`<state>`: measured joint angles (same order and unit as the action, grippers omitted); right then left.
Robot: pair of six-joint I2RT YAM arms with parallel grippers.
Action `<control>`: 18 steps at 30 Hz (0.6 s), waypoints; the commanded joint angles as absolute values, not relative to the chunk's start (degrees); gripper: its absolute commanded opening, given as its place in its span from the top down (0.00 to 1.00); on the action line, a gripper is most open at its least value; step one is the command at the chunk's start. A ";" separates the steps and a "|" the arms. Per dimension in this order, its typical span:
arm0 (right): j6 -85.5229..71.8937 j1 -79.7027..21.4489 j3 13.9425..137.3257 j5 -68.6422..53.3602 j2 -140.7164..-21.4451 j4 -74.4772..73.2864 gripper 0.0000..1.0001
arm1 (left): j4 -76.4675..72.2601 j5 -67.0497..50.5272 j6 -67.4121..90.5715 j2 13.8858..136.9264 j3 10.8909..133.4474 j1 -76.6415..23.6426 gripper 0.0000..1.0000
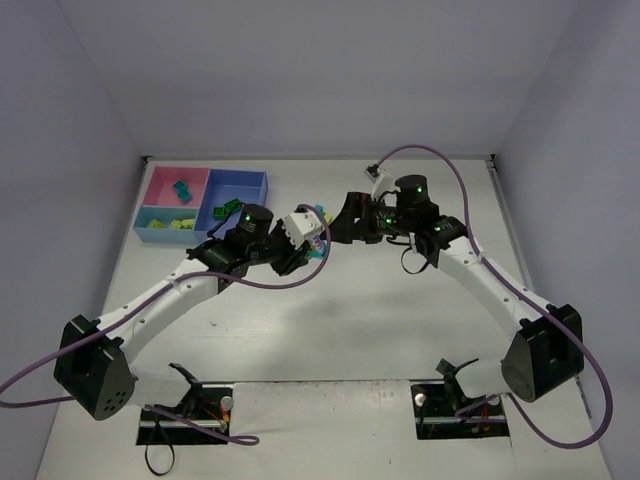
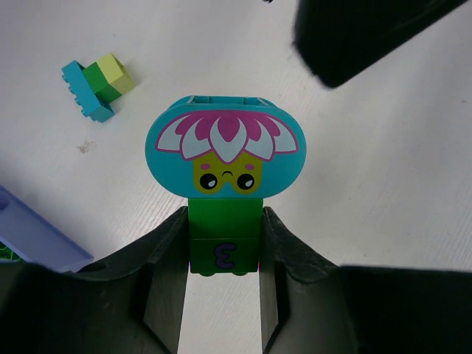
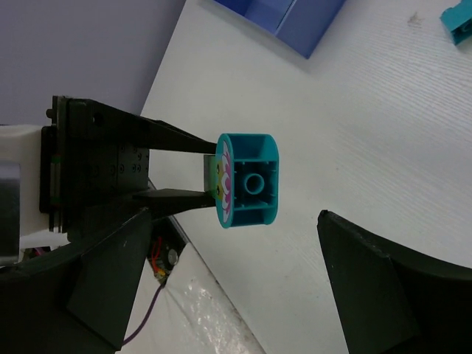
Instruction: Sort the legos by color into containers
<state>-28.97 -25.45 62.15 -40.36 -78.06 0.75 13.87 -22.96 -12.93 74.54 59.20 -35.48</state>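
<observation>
Above the white table (image 2: 383, 184), a dark green plastic brick (image 2: 223, 240) capped with a teal oval flower-face brick (image 2: 225, 147) is pinched by the left gripper (image 2: 225, 221) in front of the right gripper's (image 3: 234, 212) spread jaws, presumably for separation.

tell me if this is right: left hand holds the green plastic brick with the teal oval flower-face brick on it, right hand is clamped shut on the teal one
Not quite. The left hand holds the green plastic brick with the teal oval flower-face brick on it, but the right hand is open: the right wrist view shows its fingers wide apart, clear of it.
</observation>
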 commanded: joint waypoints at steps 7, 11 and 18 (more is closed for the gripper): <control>-33.57 -29.44 65.48 -39.64 -81.74 3.25 0.18 | 11.87 -20.83 -16.96 71.81 63.63 -37.79 0.94; -33.66 -30.50 65.39 -38.94 -82.70 3.43 0.21 | 11.52 -20.74 -17.05 71.02 63.37 -38.14 0.94; -34.10 -31.29 65.48 -39.37 -83.93 4.30 0.31 | 10.99 -20.39 -17.23 70.40 63.28 -38.58 0.94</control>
